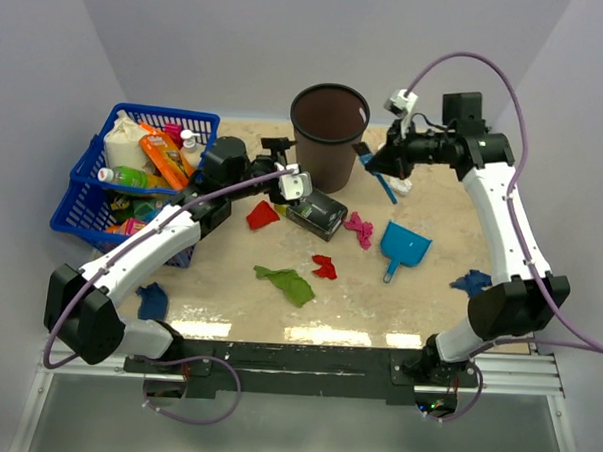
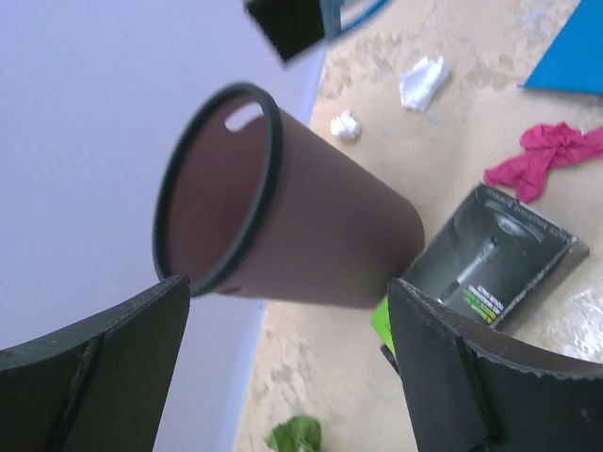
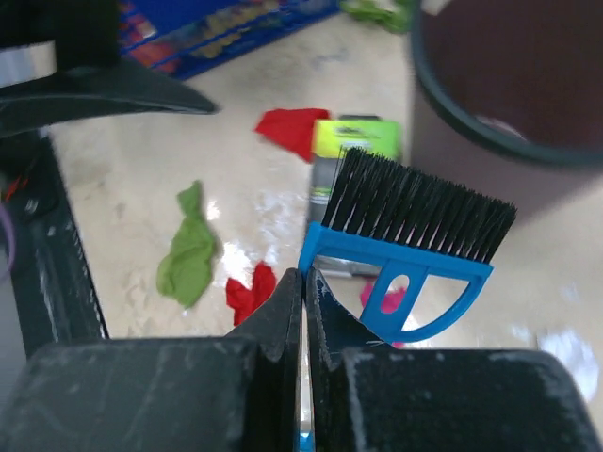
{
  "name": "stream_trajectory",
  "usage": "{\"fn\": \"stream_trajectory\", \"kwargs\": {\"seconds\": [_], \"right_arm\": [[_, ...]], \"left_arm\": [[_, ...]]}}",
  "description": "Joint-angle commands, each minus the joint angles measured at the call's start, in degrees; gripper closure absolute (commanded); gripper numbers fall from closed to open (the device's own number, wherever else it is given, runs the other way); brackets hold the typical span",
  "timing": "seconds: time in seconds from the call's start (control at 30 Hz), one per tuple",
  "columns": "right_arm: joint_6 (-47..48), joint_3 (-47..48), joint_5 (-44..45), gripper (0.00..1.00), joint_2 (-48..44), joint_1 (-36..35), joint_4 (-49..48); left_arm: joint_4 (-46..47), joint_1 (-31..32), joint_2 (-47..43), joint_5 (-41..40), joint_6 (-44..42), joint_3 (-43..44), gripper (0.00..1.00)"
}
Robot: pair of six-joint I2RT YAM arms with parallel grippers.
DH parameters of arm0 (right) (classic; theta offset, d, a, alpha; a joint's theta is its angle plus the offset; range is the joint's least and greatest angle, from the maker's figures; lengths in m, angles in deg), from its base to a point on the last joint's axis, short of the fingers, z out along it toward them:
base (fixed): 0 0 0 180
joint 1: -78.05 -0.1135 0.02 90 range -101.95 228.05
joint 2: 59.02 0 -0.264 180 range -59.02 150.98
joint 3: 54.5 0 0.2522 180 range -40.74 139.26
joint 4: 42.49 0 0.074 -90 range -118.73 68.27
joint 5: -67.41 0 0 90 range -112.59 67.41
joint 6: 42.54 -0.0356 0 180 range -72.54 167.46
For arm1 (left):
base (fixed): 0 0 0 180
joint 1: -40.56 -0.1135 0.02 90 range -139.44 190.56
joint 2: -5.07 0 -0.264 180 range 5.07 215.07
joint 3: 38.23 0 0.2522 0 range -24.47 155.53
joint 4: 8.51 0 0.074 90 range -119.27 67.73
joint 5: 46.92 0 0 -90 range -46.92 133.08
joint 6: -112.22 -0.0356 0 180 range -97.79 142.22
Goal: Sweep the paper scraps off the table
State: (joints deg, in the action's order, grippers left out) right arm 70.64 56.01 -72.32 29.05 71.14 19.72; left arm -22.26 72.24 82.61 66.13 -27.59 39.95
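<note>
Room is lying open for you along the front-centre edge of the worktop [image 1: 428, 310]; the green paper scrap [image 1: 289, 284] is stretching left-right. Your left tool [image 2: 287, 315] is gaping; your right tool [image 3: 303, 279] is pinching the brush [image 3: 419, 218].

We see the top view bright and even, lit from overhead, with only soft, short shadows beside the brown bin [image 1: 329, 127] and under the arms. Pale glare patches streak the surface [image 1: 429, 292] along its near edge.

In the left wrist view the left hand [image 2: 287, 282] shows as dark, soft-edged shapes in the bottom corners, out of focus. The bin is fairly crisp, and the white paper scraps [image 2: 422, 81] look washed out.

In the right wrist view the right hand [image 3: 303, 278] is nearly black and underexposed. The brush [image 3: 405, 221] bristles are sharp, while the blue basket [image 3: 236, 28] and the bin rim behind them are smeared. Shiny glare lies on the surface there too.
</note>
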Motion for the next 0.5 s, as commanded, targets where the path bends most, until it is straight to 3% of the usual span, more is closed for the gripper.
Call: {"fn": "stream_trajectory", "kwargs": {"seconds": [0.0, 0.17, 0.37, 0.47], "right_arm": [[17.2, 6.4, -9.1, 1.0, 3.7, -7.2, 16.9], [26.8, 12.6, -5.9, 1.0, 8.9, -12.0, 26.7], [28.1, 17.1, -4.7, 1.0, 11.9, -14.5, 29.2], [28.9, 19.4, -4.0, 1.0, 13.7, -15.1, 31.1]], "left_arm": [[5.4, 0.1, -1.3, 9.4, -2.1, 3.3, 0.11], [5.7, 0.2, -2.0, 14.9, -7.8, 2.2, 0.12], [-2.3, 0.5, -0.8, 20.5, -20.8, 3.0, 0.21], [-5.8, 0.4, 0.7, 22.6, -22.6, 5.4, 0.28]]}}
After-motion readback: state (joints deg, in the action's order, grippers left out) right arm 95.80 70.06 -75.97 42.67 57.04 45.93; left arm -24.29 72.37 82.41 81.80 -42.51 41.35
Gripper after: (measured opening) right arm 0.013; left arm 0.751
